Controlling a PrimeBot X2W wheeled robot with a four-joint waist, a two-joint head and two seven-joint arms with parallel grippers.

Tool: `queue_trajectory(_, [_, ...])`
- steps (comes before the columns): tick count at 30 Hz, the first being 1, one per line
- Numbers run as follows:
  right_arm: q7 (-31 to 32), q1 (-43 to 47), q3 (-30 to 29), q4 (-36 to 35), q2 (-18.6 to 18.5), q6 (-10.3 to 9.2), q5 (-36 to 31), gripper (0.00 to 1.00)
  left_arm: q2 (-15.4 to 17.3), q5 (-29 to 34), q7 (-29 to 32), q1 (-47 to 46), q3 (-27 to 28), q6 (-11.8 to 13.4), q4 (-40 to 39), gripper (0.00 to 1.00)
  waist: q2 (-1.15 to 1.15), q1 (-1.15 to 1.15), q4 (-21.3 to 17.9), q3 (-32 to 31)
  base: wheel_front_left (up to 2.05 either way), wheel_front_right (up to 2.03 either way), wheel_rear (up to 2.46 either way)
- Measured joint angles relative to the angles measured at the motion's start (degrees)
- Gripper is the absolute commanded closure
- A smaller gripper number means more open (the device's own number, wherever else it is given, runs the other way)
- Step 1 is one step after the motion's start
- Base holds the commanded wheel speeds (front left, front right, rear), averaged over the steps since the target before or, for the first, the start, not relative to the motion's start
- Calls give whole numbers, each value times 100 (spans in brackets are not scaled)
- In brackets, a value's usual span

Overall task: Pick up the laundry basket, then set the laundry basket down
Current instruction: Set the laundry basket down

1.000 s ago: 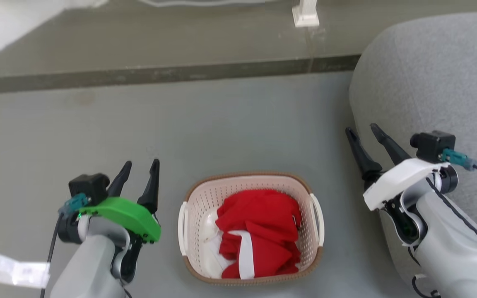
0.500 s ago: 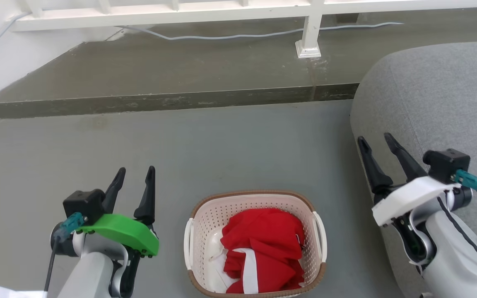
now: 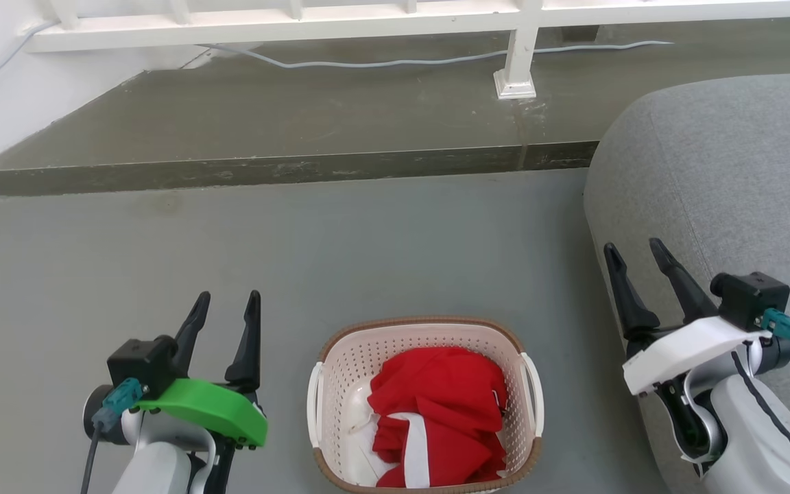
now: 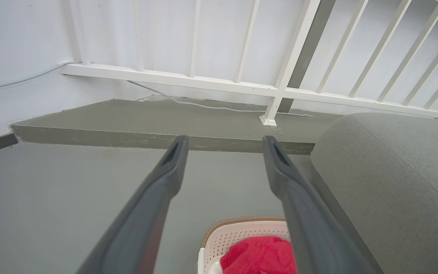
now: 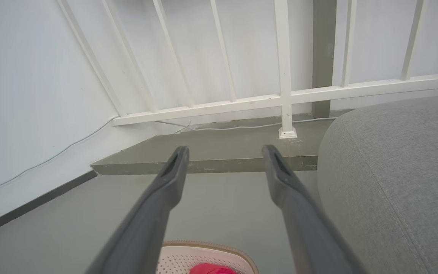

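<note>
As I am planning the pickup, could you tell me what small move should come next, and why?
Probably lower both arms, bringing the left gripper and right gripper in to the white handles of the laundry basket. Both are open and empty, not touching it, and it sits on the floor between them.

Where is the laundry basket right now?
In the head view the laundry basket sits on the grey floor at bottom centre, between the left gripper and right gripper, left of the grey sofa.
</note>
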Motion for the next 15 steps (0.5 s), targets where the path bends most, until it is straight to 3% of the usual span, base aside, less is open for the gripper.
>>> queue_trajectory(15, [0,241,-219,-115,143,69,-291,0,-65,257,-1,266,159,-44,-202,0,0,0,9,-38,0,0,0])
